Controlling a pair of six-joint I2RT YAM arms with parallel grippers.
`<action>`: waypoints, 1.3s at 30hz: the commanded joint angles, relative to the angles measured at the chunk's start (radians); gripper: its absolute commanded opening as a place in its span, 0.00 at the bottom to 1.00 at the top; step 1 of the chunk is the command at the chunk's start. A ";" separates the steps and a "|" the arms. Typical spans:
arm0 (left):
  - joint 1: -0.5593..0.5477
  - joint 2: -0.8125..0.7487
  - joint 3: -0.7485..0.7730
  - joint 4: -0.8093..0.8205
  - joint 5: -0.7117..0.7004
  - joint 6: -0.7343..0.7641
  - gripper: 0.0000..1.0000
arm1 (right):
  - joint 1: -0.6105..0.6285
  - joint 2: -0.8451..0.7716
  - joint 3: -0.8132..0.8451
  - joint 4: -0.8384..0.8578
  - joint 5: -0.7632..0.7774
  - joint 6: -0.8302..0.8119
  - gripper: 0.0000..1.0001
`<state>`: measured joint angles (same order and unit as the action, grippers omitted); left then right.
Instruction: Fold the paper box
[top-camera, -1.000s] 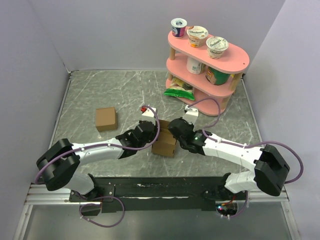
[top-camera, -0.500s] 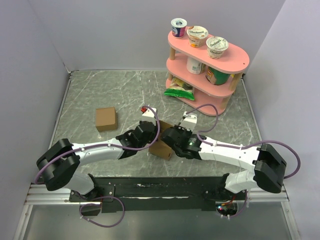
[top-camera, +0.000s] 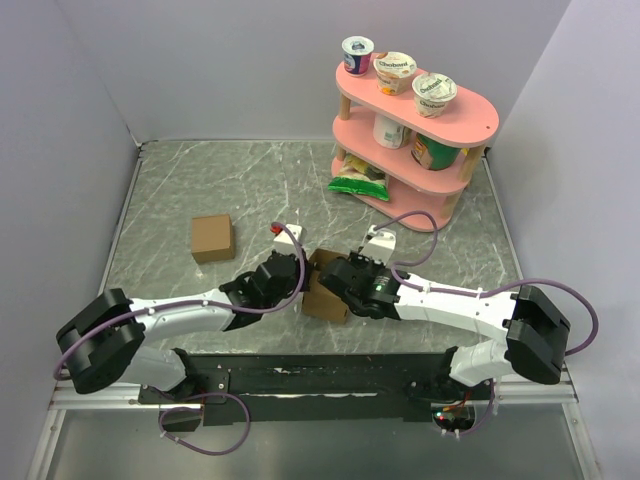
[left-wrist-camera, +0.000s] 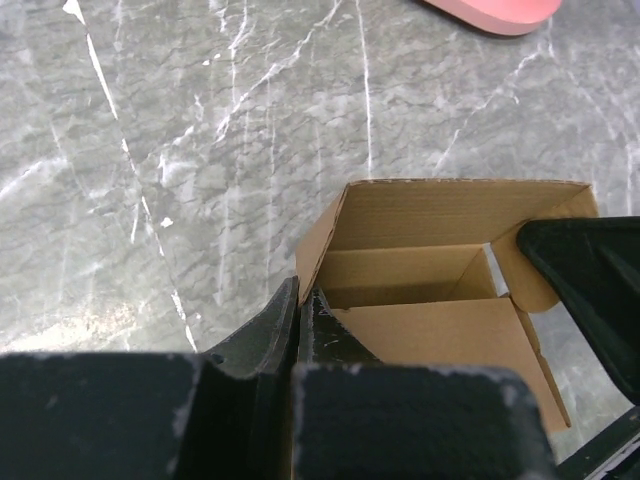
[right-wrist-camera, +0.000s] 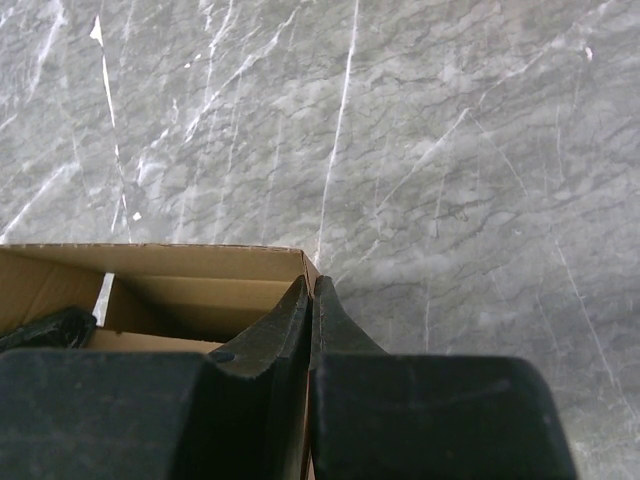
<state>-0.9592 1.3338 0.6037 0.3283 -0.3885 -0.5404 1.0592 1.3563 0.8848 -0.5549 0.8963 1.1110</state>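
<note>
Both grippers meet at the paper box (top-camera: 324, 302), an open-topped brown carton standing towards the middle of the tabletop's (top-camera: 200, 180) near edge, between the two arms. From the left, the left gripper (left-wrist-camera: 298, 300) has its fingers pressed together over the carton's left wall, one finger outside and one inside, nipping the cardboard at the rim. Opposite it, the right gripper (right-wrist-camera: 311, 290) is likewise closed tight across the right-hand wall near a corner, one finger in the carton and one out. Inside, the left wrist view shows a folded inner panel. A smaller neat cardboard cube (top-camera: 212, 238) sits well apart towards the left edge, and a pink shelf (top-camera: 420, 125) carrying cups occupies the far right corner.
</note>
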 joint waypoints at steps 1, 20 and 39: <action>0.000 -0.022 0.007 0.035 0.005 -0.039 0.01 | 0.001 0.000 0.023 -0.076 0.062 0.033 0.00; 0.121 -0.239 -0.084 0.031 0.348 -0.006 0.82 | -0.002 -0.031 -0.004 -0.044 0.113 0.000 0.00; 0.304 -0.185 -0.055 0.170 0.617 0.164 0.77 | -0.105 -0.180 -0.285 0.765 -0.006 -0.586 0.05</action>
<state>-0.6708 1.1034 0.4835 0.4603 0.1528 -0.4683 0.9894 1.2194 0.6548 -0.0528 0.9489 0.6861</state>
